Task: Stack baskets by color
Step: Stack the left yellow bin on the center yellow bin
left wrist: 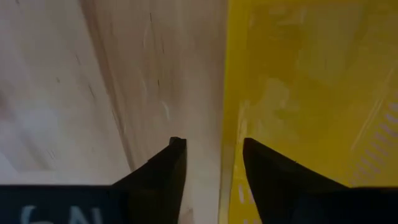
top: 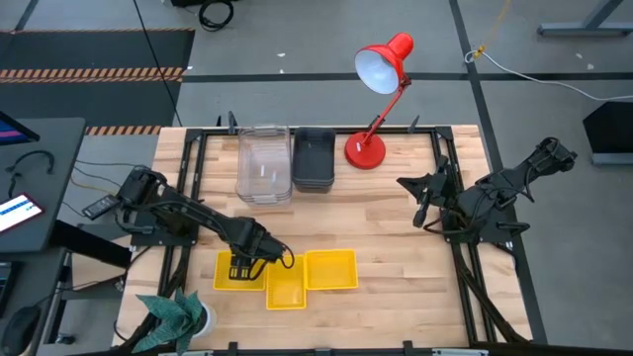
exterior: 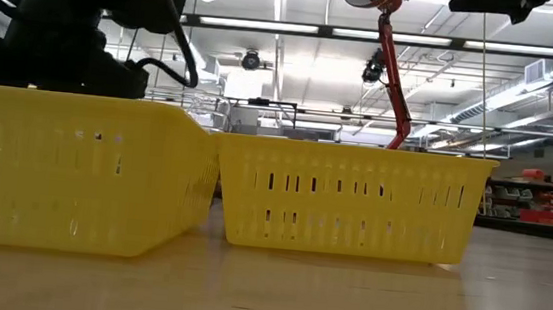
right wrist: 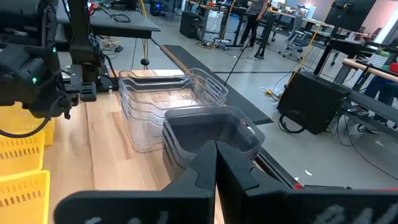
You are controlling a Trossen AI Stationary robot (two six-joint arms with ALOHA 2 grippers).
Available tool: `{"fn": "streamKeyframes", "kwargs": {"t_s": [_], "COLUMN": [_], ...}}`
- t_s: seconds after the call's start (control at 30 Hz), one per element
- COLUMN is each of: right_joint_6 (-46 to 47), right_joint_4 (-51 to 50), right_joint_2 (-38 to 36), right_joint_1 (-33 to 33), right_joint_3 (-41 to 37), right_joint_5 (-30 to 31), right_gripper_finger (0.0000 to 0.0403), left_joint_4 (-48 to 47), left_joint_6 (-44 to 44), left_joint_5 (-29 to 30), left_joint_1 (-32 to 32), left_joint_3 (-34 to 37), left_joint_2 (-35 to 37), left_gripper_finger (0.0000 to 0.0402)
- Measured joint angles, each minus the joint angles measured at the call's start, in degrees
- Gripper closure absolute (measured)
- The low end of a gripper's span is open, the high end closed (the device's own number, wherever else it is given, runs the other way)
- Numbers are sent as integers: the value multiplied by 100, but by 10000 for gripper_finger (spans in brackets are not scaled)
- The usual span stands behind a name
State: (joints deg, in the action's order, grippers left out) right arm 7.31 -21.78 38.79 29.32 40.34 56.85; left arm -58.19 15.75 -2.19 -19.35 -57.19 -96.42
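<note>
Three yellow baskets lie side by side near the table's near edge: left [top: 226,275], middle [top: 285,290], right [top: 331,269]. My left gripper [top: 241,267] [left wrist: 212,146] points down over the left one, open. One finger [left wrist: 169,168] stands over the bare wood and the other [left wrist: 273,177] over the yellow basket [left wrist: 298,81], with the basket's rim between them. A stack of clear baskets [top: 264,163] [right wrist: 155,106] and a stack of dark grey baskets [top: 315,158] [right wrist: 211,134] rest at the far side. My right gripper [top: 419,210] [right wrist: 216,155] hangs shut and raised at the right.
A red desk lamp [top: 381,99] stands at the far edge, right of the grey stack. A green leafy thing [top: 173,314] sits at the near left corner. Bare wood [top: 396,237] lies between the yellow baskets and the far stacks.
</note>
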Motion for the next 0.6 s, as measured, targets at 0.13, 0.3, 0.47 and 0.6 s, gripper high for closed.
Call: {"fn": "streamKeyframes", "kwargs": {"t_s": [0.13,0.3,0.47,0.6], "right_joint_6": [-2,-24,-24,-24], "right_joint_4": [19,33,31,30], "right_joint_2": [19,28,28,58], "right_joint_1": [0,-45,-66,-66], "right_joint_3": [0,0,0,0], "right_joint_5": [0,1,-1,-1], "right_gripper_finger": [394,394,394,394], "left_joint_4": [58,-48,-622,-1486], "left_joint_6": [-191,-341,-439,-645], "left_joint_5": [22,41,128,392], "left_joint_1": [6,6,6,6], "left_joint_3": [36,-50,-449,-972], "left_joint_2": [2,2,4,4], "left_gripper_finger": [285,369,391,394]}}
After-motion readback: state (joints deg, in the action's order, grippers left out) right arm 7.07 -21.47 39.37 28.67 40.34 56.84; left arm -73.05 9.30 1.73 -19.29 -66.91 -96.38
